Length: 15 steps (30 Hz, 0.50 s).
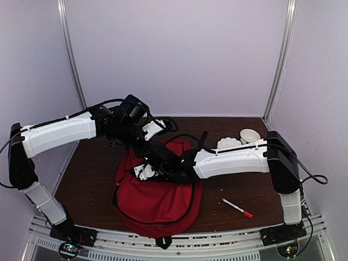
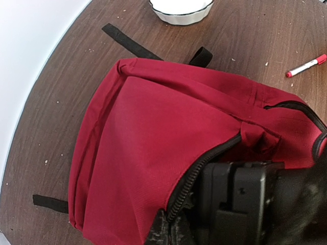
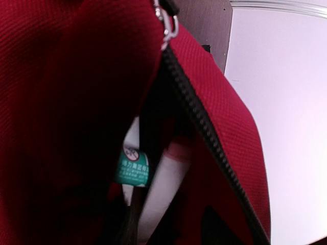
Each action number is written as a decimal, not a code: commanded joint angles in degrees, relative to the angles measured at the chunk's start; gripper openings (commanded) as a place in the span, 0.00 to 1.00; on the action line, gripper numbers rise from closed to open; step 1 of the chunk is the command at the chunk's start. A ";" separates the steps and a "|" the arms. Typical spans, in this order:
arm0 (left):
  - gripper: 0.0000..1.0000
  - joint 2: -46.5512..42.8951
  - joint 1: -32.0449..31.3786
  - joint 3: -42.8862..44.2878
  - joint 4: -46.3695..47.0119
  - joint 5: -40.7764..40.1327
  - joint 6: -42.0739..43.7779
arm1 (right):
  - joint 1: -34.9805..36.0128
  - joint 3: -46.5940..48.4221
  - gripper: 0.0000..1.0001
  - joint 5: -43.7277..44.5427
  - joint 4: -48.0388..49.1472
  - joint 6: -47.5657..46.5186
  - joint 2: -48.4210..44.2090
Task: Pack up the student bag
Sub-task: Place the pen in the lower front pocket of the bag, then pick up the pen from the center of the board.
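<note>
The red student bag (image 1: 155, 198) lies in the middle of the brown table, with its black zipper (image 2: 214, 155) open. It fills the left wrist view (image 2: 153, 132). My left gripper (image 1: 143, 148) is shut on the zipper edge of the bag (image 2: 171, 230) and holds the opening up. My right gripper (image 1: 149, 169) is pushed into the opening and shows as a black block in the left wrist view (image 2: 245, 204). In the right wrist view, inside the bag (image 3: 71, 102), a white marker (image 3: 168, 191) with a pinkish band and a green label (image 3: 133, 167) sits between my fingers, which are lost in the dark.
A white marker with a red cap (image 1: 237, 208) lies on the table right of the bag; it also shows in the left wrist view (image 2: 306, 65). A white bowl (image 1: 249, 135) and a fluted white dish (image 1: 228, 143) stand at the back right. Black straps (image 2: 130, 43) trail from the bag.
</note>
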 commanded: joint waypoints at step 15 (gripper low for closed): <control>0.00 -1.17 -0.15 1.47 1.50 0.99 -0.42 | 4.22 -7.55 0.43 -8.11 -14.71 12.18 -17.54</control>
